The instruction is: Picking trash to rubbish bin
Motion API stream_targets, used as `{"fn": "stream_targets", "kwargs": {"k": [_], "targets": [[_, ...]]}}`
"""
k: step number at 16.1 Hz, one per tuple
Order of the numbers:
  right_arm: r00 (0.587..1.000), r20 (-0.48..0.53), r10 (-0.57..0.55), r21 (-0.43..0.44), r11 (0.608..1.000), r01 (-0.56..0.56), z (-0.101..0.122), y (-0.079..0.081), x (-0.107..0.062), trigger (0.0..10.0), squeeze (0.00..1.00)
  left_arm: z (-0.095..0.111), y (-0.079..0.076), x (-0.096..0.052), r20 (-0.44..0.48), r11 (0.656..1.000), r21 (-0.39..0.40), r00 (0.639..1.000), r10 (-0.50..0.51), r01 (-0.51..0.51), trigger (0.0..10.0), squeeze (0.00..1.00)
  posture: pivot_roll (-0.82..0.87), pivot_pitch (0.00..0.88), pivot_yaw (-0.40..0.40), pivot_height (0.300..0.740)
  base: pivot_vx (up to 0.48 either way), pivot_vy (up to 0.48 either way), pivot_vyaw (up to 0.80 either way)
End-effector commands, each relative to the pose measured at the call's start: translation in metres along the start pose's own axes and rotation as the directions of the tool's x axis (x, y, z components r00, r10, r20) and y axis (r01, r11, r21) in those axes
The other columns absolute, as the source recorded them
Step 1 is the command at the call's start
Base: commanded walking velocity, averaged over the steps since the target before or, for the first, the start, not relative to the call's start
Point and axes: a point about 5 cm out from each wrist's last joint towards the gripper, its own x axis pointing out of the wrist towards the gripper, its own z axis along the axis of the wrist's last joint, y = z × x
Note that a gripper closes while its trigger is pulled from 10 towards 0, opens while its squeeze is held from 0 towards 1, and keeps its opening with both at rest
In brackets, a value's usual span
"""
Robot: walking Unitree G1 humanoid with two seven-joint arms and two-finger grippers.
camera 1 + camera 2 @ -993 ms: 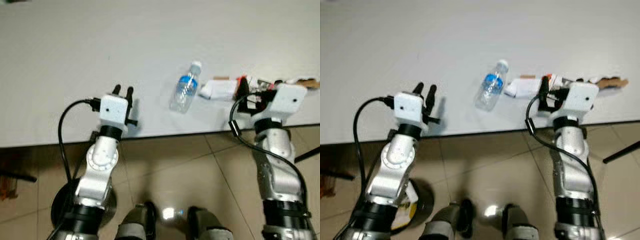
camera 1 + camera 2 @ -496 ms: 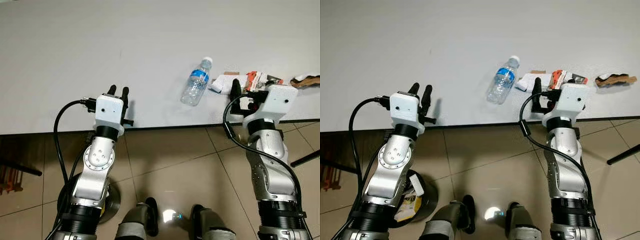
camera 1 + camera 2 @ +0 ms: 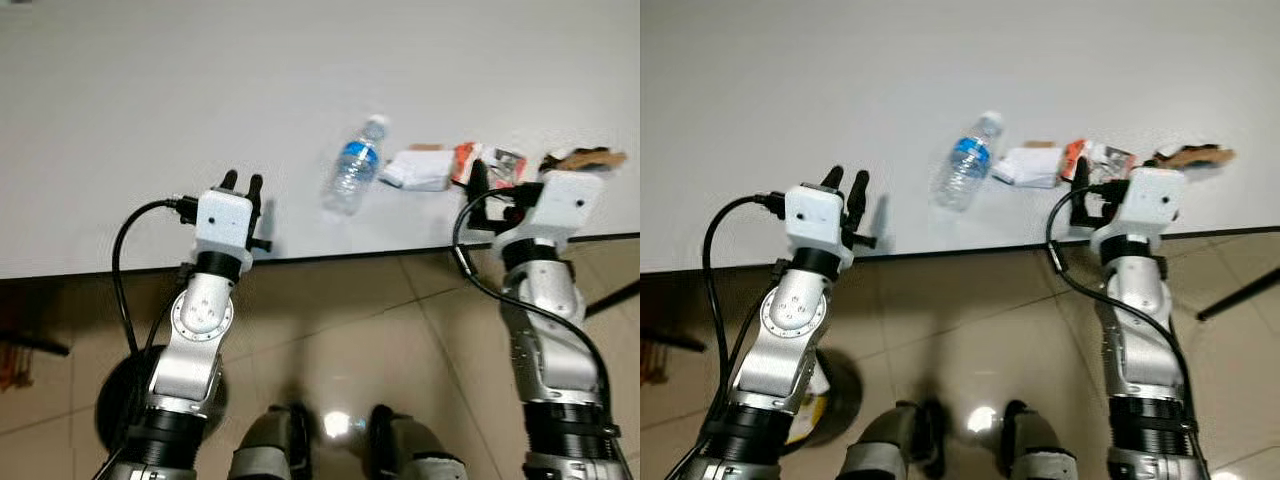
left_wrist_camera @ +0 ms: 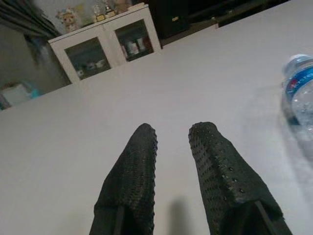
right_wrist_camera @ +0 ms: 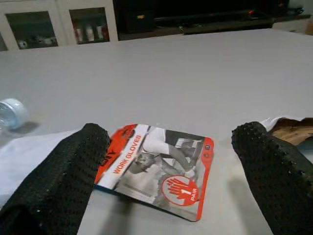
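Note:
A clear water bottle with a blue label (image 3: 355,178) lies on the white table (image 3: 180,80). To its right lie a white crumpled paper (image 3: 415,170), a red and white work-glove card (image 5: 156,166) and a brown scrap (image 3: 585,158). My right gripper (image 3: 497,180) is at the table's edge, open wide, with the card straight ahead between its fingers (image 5: 58,181) and untouched. My left gripper (image 3: 243,182) rests over the table edge to the left of the bottle, open by a narrow gap with nothing in it.
A dark round bin (image 3: 835,385) stands on the tiled floor under my left arm. A black pole (image 3: 1240,295) slants across the floor at the right. A white glass-door cabinet (image 4: 102,46) stands beyond the table's far side.
The table and floor have shifted in view as the camera moved. The bottle and the card now sit further left relative to both grippers. Neither gripper's fingers have changed.

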Motion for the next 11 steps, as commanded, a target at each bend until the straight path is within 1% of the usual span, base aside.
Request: {"fn": "stream_targets", "kwargs": {"k": [1,5,11], "targets": [[1.0,-0.024,0.016,0.003,1.0,-0.016,-0.0047,0.0063,-0.0027,10.0,0.0,-0.0085,0.0057,-0.0054,-0.041,1.0,0.01,0.999,0.01,-0.01,10.0,0.0,0.05,0.298,0.093,0.74,0.0,-0.379,0.0],[0.999,-0.028,0.018,0.001,1.0,-0.018,-0.0054,0.0063,-0.0029,10.0,0.0,-0.009,0.0072,-0.0049,-0.043,1.0,0.009,0.999,0.02,-0.02,10.0,0.0,0.05,0.297,0.093,0.74,0.0,-0.335,0.0],[0.999,-0.031,0.017,0.001,1.0,-0.017,-0.0063,0.0062,-0.0036,10.0,0.0,-0.0075,0.0073,-0.0044,-0.034,1.0,0.002,0.999,0.023,-0.023,10.0,0.0,0.05,0.295,0.094,0.74,0.0,0.0,0.0]]}}
